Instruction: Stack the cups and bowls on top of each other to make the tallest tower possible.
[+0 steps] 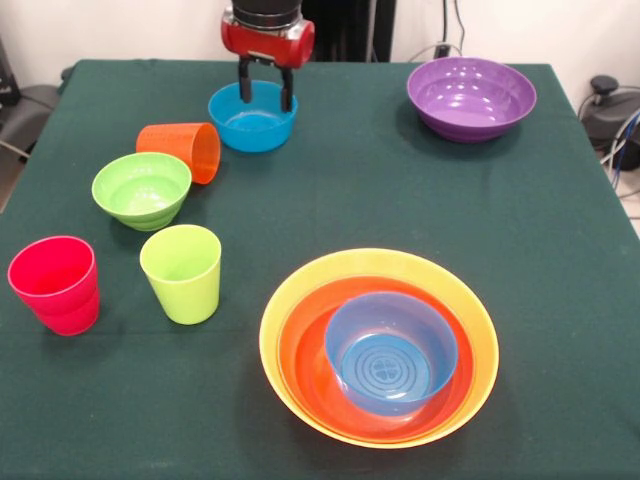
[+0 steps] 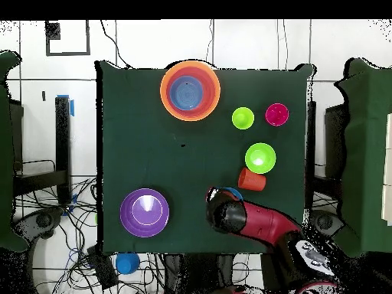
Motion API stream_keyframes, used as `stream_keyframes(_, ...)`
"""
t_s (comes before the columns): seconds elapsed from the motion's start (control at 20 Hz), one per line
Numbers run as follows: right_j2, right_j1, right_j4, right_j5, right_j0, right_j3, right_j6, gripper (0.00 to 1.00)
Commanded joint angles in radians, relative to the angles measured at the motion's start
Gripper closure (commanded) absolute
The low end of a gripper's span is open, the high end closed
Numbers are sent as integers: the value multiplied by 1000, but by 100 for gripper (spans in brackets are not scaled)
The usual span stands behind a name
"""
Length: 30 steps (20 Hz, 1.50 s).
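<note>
Green-clothed table (image 1: 560,300), contents as laid out in the front view.

Item 1: yellow-orange bowl (image 1: 480,330), upright, mouth up, near the front edge. Nested inside it is the red-orange bowl (image 1: 300,365), and inside that a blue bowl (image 1: 390,352), also mouth up.

Item 2: purple bowl (image 1: 471,96), upright, at the far right corner, well apart from the rest.

Item 3: second blue bowl (image 1: 252,122), upright, at the far edge. The gripper (image 1: 265,92) is held directly over it, fingers spread, one finger inside the rim and one at the bowl's far side; nothing is seen to be pinched. In the overhead view this bowl is mostly hidden beneath the gripper (image 2: 222,200).

Item 4: orange cup (image 1: 182,150), lying on its side, long axis roughly level, mouth turned toward the picture's right, just beside the green bowl.

Item 5: small green bowl (image 1: 141,189), upright, mouth up.

Item 6: lime green cup (image 1: 182,272), upright, long axis vertical, mouth up.

Item 7: pinkish red cup (image 1: 56,284), upright, mouth up, near the left edge, beside the lime green cup.
</note>
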Motion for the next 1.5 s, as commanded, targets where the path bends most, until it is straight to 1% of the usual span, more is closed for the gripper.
stream_keyframes(0.05, 128, 34, 50, 55, 37, -2, 132, 0)
stream_keyframes(0.4, 123, 97, 54, -8, 42, -5, 151, 0)
stream_keyframes(0.8, 74, 190, 24, -87, 51, -45, 147, 0)
stream_keyframes(1.05, 38, 200, 5, -112, 84, -59, 134, 0)
stream_keyframes(1.1, 33, 200, 2, -115, 91, -62, 126, 100)
stream_keyframes(1.25, 11, 199, 3, -123, 122, -74, 129, 100)
stream_keyframes(1.3, 3, 197, 13, -123, 132, -76, 137, 100)
stream_keyframes(1.35, -6, 192, 27, -103, 146, -79, 142, 100)
stream_keyframes(1.4, -15, 183, 38, -113, 154, -73, 157, 100)
stream_keyframes(1.5, -11, 163, 49, -95, 154, -63, 160, 100)
